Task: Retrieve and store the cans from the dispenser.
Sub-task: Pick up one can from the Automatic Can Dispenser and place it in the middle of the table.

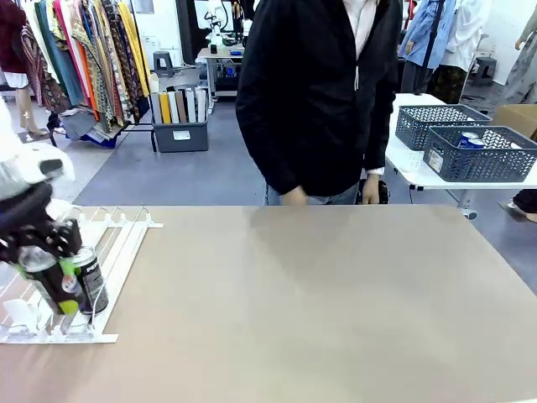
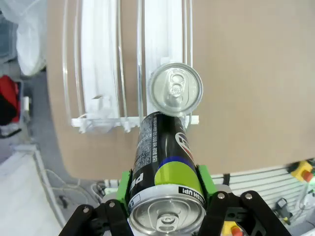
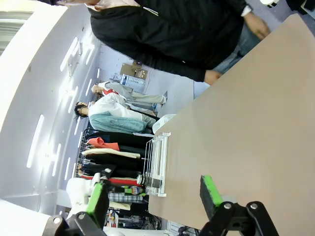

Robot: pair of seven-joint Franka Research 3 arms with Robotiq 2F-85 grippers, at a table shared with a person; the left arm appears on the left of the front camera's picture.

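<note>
The front camera looks across the table (image 1: 336,294) at the person (image 1: 319,92), the left wrist camera peers down past the left gripper (image 2: 165,184) at the dispenser (image 2: 101,73) close beneath, which the sideways-rolled right wrist camera sees far beyond the right gripper (image 3: 152,196).

Bright, even overhead lighting is provided. A faint soft shadow is cast on the table (image 1: 336,319) before the person (image 1: 319,92). Highlights are reflected from the dark can (image 2: 165,172). Wrist-view edges are bent; ceiling strip lights (image 3: 69,54) are overexposed.
</note>
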